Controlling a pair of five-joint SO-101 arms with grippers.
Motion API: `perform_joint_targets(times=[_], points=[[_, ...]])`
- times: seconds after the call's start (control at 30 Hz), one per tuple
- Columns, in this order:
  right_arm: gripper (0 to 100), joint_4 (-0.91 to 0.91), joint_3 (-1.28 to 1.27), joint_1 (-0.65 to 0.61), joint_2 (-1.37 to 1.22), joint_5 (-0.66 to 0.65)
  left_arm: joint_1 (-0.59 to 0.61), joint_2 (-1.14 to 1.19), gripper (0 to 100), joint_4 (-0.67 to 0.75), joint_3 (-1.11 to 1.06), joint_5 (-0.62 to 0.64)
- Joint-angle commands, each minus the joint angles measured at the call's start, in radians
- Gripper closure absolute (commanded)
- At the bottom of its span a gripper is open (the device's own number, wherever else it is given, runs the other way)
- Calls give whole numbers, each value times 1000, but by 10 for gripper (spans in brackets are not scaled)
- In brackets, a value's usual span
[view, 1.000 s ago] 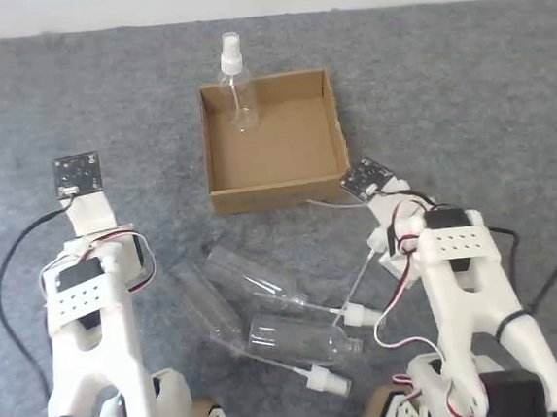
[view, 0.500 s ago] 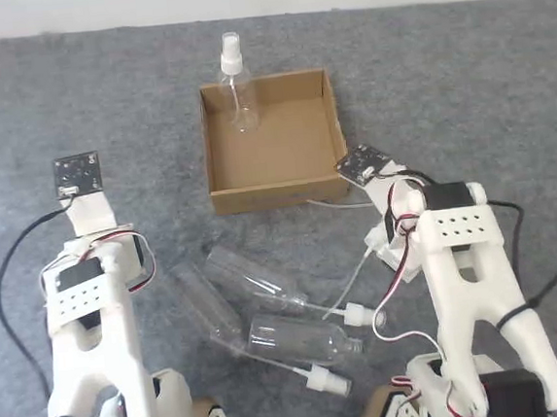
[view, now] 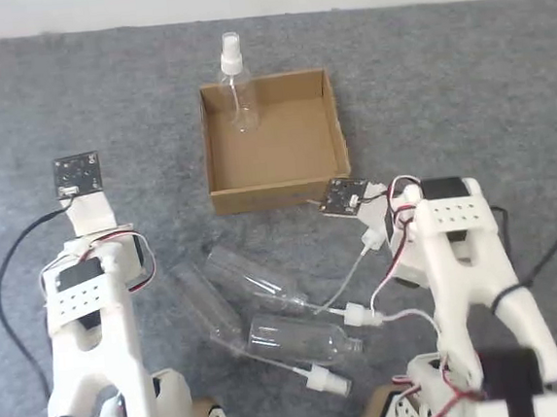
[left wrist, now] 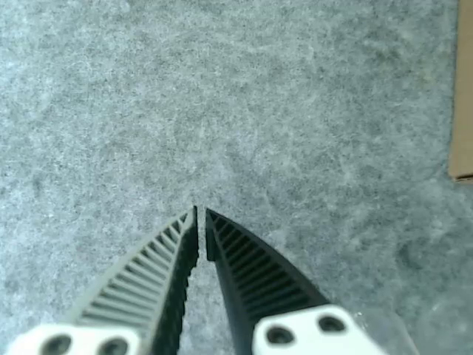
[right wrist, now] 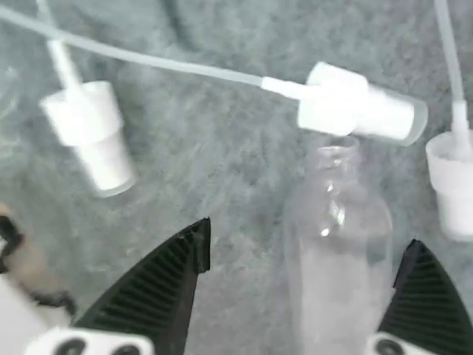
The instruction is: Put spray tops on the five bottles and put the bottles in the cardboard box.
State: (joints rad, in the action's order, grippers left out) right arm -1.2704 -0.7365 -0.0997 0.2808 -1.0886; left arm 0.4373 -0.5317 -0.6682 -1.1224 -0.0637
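Capped bottle seemingly stands inside cardboard box.

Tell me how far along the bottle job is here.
Done: one clear plastic bottle with a white spray top stands in the brown cardboard box. In hand: nothing gripped; the right gripper, jaws open, sits over an uncapped clear bottle on the grey carpet. Remaining: the other lying bottles and loose white spray tops.

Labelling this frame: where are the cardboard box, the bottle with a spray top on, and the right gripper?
cardboard box (view: 278,197): high view, outer front wall.
bottle with spray top (view: 240,100): high view, clear body.
right gripper (right wrist: 307,237): right wrist view, midway between its open fingers.
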Motion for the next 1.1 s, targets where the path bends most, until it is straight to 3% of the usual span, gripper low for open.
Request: perform_joint_targets(times=[0.0,0.13,0.33,0.47,0.87,1.07], points=[[648,108,80,53,-87,-43,5,-38,984,23,8,-9],[650,111,92,71,-124,-77,5,-38,984,23,8,-9],[787,116,94,71,-136,-78,5,-40,984,23,8,-9],[799,110,92,73,-134,-75,5,-40,984,23,8,-9],[798,108,94,65,-133,255,5,-40,984,23,8,-9],[753,7,143,64,-136,273,5,-41,984,23,8,-9]])
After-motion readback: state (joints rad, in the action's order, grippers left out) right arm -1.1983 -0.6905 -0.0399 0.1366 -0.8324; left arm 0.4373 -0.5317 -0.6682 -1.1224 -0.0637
